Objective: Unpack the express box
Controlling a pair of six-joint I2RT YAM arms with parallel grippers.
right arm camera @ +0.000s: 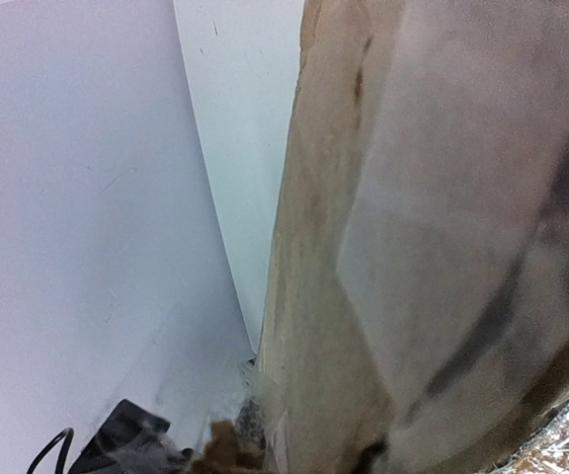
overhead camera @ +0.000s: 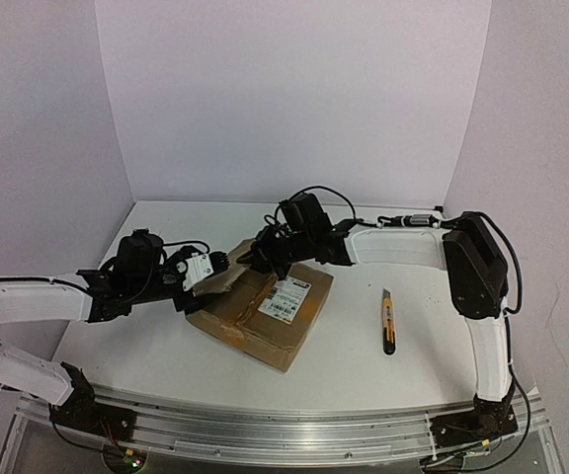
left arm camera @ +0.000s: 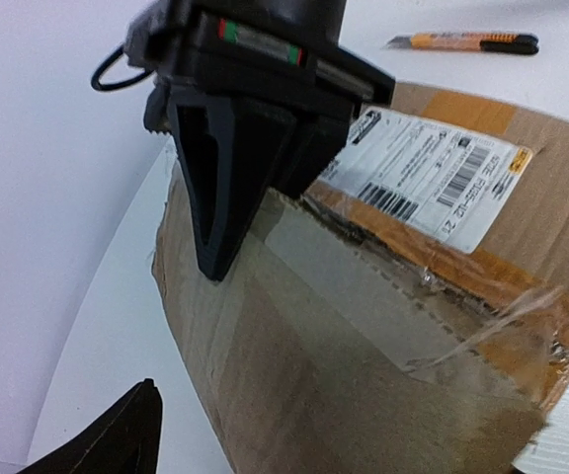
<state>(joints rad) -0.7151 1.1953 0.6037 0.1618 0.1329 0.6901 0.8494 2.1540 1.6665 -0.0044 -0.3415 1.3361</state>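
Observation:
The express box (overhead camera: 265,311) is a shallow brown cardboard box with a white barcode label (overhead camera: 289,296), lying mid-table. In the left wrist view the express box (left arm camera: 364,346) fills much of the frame, with clear tape torn along its top seam. My right gripper (overhead camera: 265,259) is shut, and its black fingertips (left arm camera: 215,262) pinch the edge of the box's raised flap. My left gripper (overhead camera: 208,283) is at the box's left side. One of its fingers (left arm camera: 126,430) stands apart from the cardboard and the other is hidden. The right wrist view shows cardboard up close.
An orange and black utility knife (overhead camera: 388,322) lies on the white table to the right of the box, and appears as the utility knife (left arm camera: 462,41) beyond the box. Purple walls enclose the table at the back and on both sides.

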